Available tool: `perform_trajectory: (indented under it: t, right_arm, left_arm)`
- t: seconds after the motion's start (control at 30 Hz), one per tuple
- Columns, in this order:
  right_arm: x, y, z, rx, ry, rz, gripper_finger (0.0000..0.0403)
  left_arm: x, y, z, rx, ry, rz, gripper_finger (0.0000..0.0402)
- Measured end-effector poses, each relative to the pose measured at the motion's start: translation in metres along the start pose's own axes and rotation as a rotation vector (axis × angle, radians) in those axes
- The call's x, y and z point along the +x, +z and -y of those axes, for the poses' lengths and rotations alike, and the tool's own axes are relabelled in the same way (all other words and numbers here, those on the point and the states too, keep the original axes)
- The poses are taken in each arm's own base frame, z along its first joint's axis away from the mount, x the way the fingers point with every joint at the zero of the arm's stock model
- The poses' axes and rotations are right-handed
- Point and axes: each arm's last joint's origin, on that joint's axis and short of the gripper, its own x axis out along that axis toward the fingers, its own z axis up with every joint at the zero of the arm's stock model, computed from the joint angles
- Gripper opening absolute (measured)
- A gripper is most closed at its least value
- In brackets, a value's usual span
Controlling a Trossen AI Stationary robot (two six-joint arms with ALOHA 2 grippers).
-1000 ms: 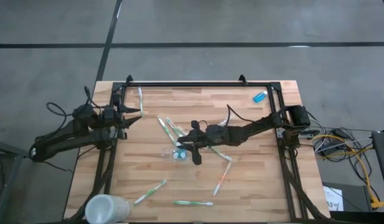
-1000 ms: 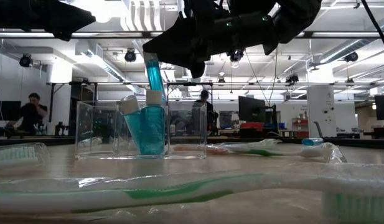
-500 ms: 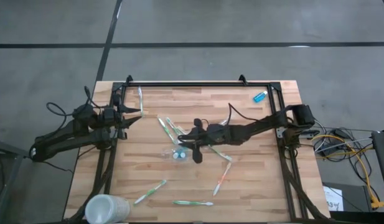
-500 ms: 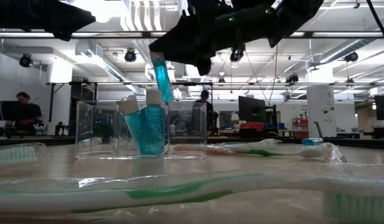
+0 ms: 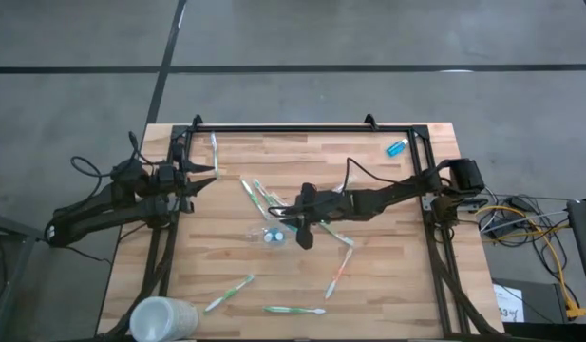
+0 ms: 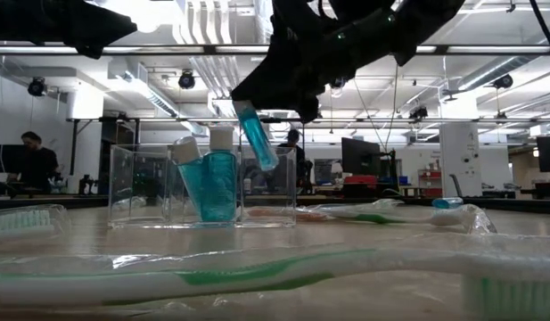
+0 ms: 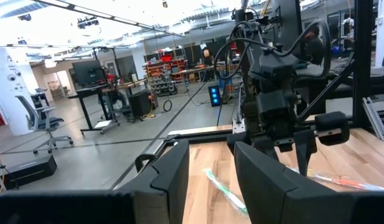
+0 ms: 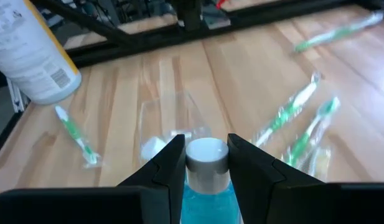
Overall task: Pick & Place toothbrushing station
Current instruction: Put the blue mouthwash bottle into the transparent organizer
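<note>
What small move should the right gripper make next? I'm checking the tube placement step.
Probably ease the blue tube over the open top of the clear holder. The right gripper is shut on it, and it hangs tilted just above the rim, beside two tubes already inside.

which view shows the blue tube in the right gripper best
The low view: the blue tube hangs tilted in the right gripper beside the clear holder. The right wrist view shows its white cap and part of its blue body; high view mostly hides it; left wrist doesn't show it.
</note>
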Motion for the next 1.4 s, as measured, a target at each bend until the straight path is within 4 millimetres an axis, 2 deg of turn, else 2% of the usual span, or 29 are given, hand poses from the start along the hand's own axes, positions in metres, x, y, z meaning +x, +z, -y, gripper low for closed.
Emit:
perform_trajectory:
  t: [0.37,0.87,1.2,1.4]
  right_arm:
    - [-0.001,-0.012,0.003,0.089,-0.012,-0.129,0.0100]
    - [-0.028,-0.006,0.001,0.075,-0.041,-0.235,0.0100]
    - [-0.032,-0.013,0.002,0.117,-0.067,-0.295,0.0100]
    - [-0.035,-0.008,0.001,0.115,-0.062,-0.261,0.0100]
  left_arm:
    - [0.000,0.000,0.000,0.000,0.000,0.000,0.0133]
    - [0.000,0.000,0.000,0.000,0.000,0.000,0.0133]
    - [0.000,0.000,0.000,0.000,0.000,0.000,0.0133]
    - [0.000,0.000,0.000,0.000,0.000,0.000,0.0133]
